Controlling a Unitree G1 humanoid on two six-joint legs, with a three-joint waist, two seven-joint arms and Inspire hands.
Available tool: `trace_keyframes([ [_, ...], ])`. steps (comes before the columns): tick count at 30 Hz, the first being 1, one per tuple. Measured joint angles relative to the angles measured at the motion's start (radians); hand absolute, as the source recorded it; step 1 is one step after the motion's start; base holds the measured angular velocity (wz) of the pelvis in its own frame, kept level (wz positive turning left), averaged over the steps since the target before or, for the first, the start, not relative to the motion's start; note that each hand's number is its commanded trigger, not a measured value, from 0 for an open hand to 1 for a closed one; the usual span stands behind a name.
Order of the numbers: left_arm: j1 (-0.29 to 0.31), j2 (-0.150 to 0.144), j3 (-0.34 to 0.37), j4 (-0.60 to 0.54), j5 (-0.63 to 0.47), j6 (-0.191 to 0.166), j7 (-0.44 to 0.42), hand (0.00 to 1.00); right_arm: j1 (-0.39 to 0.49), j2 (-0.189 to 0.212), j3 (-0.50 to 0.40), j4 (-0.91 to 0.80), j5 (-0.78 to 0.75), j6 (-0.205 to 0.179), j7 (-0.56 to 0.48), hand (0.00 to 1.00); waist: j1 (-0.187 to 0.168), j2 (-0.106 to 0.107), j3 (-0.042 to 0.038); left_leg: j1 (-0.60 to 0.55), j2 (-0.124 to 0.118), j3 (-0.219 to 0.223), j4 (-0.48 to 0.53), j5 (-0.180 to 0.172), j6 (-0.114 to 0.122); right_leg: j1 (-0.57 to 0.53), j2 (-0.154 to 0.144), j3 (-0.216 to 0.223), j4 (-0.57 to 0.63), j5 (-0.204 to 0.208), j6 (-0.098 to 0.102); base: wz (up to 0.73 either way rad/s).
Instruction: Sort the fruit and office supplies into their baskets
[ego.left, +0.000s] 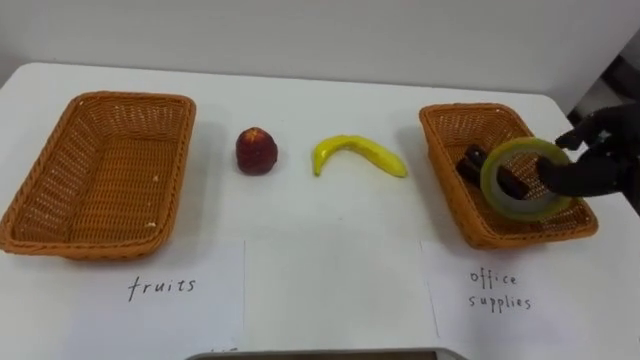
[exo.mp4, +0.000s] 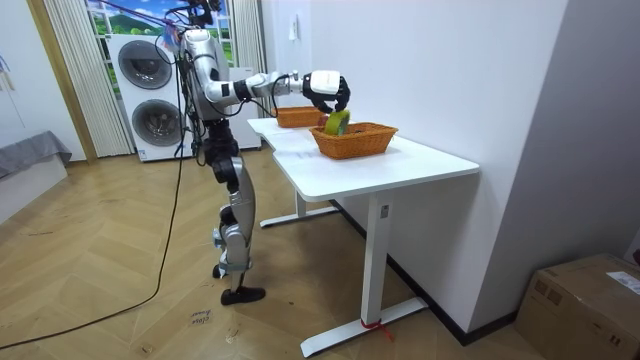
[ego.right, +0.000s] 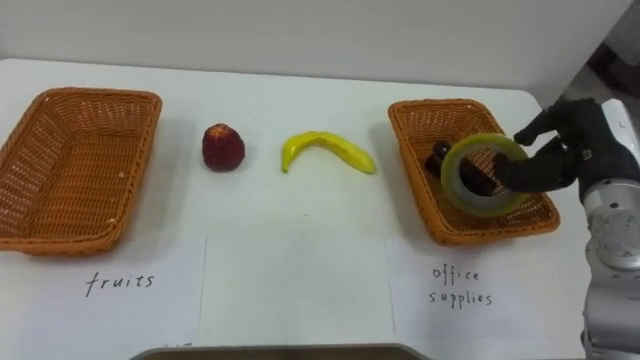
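Right hand (ego.right: 562, 150) is over the office-supplies basket (ego.right: 412, 165), fingers curled round the near edge of the yellow-green tape roll (ego.right: 465, 200). That's a firm hold, and the roll stands on edge, tilted, above the basket's floor. I can't tell whether its lower rim touches the wicker. Just beyond the roll, lower in the same basket, lies a dark item (ego.right: 440, 158); it is too small to name, but it counts as one supply home.

So the office side looks close to finished. Once the hand lets go of the tape, that basket should have its lot, as far as the desk (ego.right: 300, 90) shows.

The fruit side is untouched. The banana (ego.right: 325, 150) lies on the desk a short way to the hand's left, outside the basket. The red apple (ego.right: 223, 147) sits further left, apart from the banana. The fruit basket (ego.right: 30, 238) is farthest from the hand, with nothing in it.

My read: about halfway, with two fruits to carry across.
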Motion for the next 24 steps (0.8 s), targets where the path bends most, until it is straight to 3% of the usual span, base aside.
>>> trace_keyframes([
  [24, -0.026, 0.003, -0.001, -0.019, -0.055, -0.003, 0.0, 0.0, 0.0, 0.0, 0.001, 0.0, -0.022, 0.0, 0.01, 0.0, 0.014, -0.007, 0.0052, 0.001, -0.001, 0.0, -0.003, 0.001, -0.001, 0.001, 0.0, -0.002, -0.003, -0.001, 0.0, 0.0],
])
